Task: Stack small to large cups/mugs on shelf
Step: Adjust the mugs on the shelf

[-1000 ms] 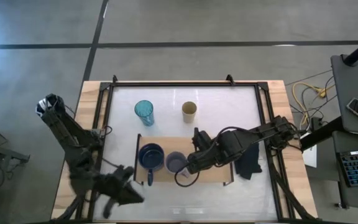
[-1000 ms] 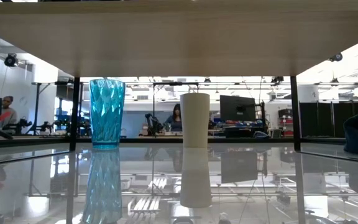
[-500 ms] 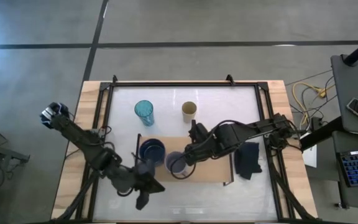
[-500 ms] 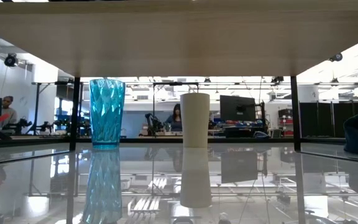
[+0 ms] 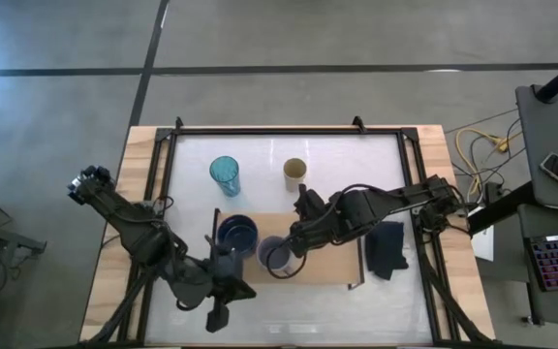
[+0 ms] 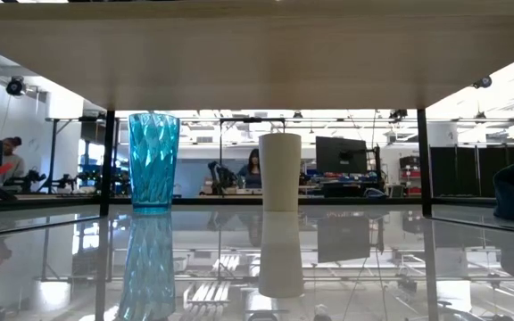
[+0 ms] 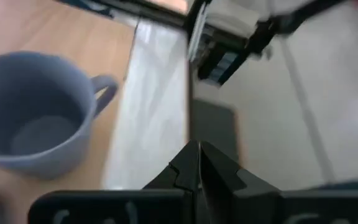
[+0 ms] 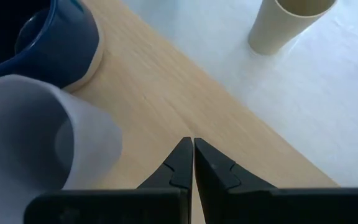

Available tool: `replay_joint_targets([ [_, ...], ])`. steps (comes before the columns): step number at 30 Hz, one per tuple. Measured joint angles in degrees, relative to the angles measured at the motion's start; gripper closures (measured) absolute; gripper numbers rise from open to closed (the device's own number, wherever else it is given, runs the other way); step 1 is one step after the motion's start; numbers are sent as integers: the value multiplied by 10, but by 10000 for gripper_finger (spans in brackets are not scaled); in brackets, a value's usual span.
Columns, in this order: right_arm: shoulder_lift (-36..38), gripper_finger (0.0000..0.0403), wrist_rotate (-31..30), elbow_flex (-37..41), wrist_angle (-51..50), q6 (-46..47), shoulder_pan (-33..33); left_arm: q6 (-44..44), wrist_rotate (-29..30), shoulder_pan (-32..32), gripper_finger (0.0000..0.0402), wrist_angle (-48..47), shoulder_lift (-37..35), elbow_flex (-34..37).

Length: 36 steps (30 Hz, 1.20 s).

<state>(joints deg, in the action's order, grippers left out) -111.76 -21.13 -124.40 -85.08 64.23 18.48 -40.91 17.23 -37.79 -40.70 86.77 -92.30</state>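
Observation:
The light-wood shelf (image 5: 332, 264) carries the wide navy mug (image 5: 235, 236) and, to its right, the small grey-lavender mug (image 5: 276, 256), both standing on their bases. Behind the shelf the teal tumbler (image 5: 225, 174) and the tan cup (image 5: 295, 174) stand on the white tabletop. My right gripper (image 5: 293, 247) hovers shut over the board just right of the grey-lavender mug (image 8: 36, 143), clear of it. My left gripper (image 5: 238, 288) is shut at the shelf's near left corner, pointing toward the table's right, with that mug (image 7: 33, 124) beside it.
A dark folded cloth (image 5: 387, 249) lies on the tabletop right of the shelf. The shelf's black end frames (image 5: 214, 242) rise at both ends. From table height the tumbler (image 6: 153, 160) and tan cup (image 6: 280, 171) show under the shelf board (image 6: 257, 53). People sit in the room behind.
My left arm has swung from the table's near left corner toward the right, bringing its gripper up to the shelf's near edge below the navy mug. My right gripper has drawn back a little toward the far edge beside the grey-lavender mug. The cups have stayed put.

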Motion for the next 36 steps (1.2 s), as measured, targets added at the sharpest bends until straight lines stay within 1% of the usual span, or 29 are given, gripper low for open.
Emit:
replay_joint_targets([
  [2, 2, 394, 0, 0, 0, 0, -5, 25, 7, 11, 402, -84, 3, -27],
  [4, 4, 394, 0, 0, 2, 1, -8, 41, 34, 27, 402, -183, 1, -48],
  [6, 4, 394, 0, 0, 4, 2, -9, 50, 59, 46, 402, -259, -7, -61],
  [8, 4, 394, 0, 0, 7, 7, -8, 78, 72, 71, 402, -286, -20, -66],
  [10, 4, 394, 0, 0, 8, 15, -7, 107, 85, 96, 402, -288, -39, -62],
  [13, 4, 394, 0, 0, 21, 17, -6, 127, 118, 145, 402, -287, -59, -51],
  [15, 4, 394, 0, 0, 27, 17, -6, 128, 114, 181, 402, -288, -63, -43],
  [20, 4, 394, 0, 0, 32, 17, -6, 149, 24, 259, 402, -288, -54, -30],
  [25, 4, 394, 0, 0, 31, 17, -6, 181, -38, 303, 402, -288, -37, 11],
  [28, 4, 394, 0, 0, 31, 17, -6, 190, -87, 313, 402, -288, -37, 45],
  [33, 4, 394, 0, 1, 31, 11, -6, 189, -126, 309, 402, -277, -44, 84],
  [36, 4, 394, -7, 1, 31, 11, -6, 189, -145, 301, 402, -270, -52, 89],
])
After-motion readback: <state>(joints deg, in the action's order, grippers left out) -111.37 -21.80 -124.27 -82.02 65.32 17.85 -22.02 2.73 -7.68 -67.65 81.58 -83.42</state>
